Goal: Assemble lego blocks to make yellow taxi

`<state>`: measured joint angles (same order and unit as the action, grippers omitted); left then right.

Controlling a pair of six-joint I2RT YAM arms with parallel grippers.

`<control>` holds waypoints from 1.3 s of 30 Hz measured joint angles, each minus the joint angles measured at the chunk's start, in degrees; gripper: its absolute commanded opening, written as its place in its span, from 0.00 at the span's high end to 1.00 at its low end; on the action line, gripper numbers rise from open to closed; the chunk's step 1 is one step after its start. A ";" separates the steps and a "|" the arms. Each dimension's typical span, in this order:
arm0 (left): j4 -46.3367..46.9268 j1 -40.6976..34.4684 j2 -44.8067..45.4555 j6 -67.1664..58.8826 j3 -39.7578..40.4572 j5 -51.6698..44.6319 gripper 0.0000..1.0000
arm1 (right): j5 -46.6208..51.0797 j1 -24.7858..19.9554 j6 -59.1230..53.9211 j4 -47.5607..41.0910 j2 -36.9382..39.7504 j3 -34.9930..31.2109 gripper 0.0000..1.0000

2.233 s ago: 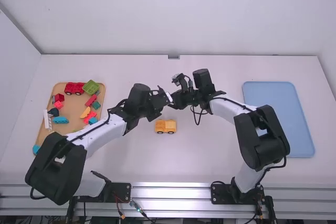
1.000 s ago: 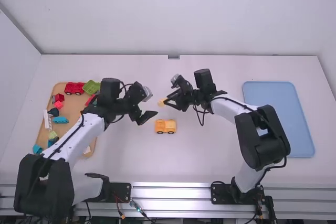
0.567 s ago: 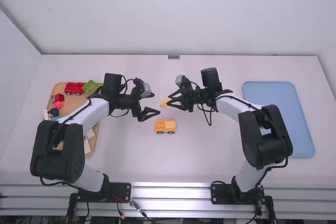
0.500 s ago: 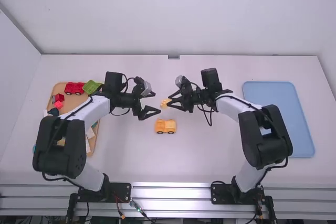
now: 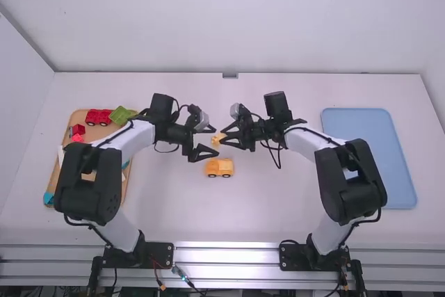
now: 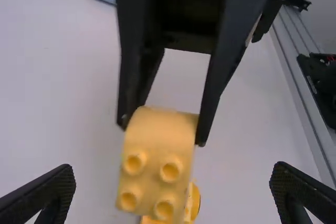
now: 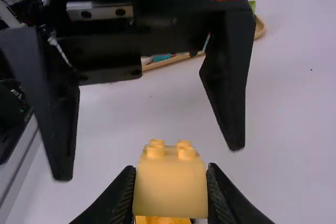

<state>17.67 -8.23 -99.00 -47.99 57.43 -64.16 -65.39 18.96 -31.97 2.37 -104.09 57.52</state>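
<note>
Mid-table, the right gripper is shut on a pale yellow block. Its fingers in the right wrist view, at the gripper, press the sides of the block, whose studs face the other arm. The left gripper stands open just left of that block; in the left wrist view the gripper has wide-spread fingers with the studded block between them, touching neither. An orange-yellow wheeled car body rests on the table slightly nearer the camera than the grippers.
At the left, a wooden tray holds a red wheeled piece, a green block and several other blocks, partly behind the left arm. A blue tray lies at the right.
The left gripper first drew back leftward from the right one and opened, then came back rightward toward the held block. The right gripper shifted slightly, keeping the block. The car body stayed put.
</note>
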 measured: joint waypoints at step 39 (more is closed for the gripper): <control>2.71 -2.51 0.00 0.09 0.07 7.08 0.34 | 2.75 0.22 -10.34 -9.01 0.00 0.00 0.81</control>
<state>20.38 -10.74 -99.00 -47.90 57.49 -57.08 -62.63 19.18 -42.30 -6.63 -104.09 57.52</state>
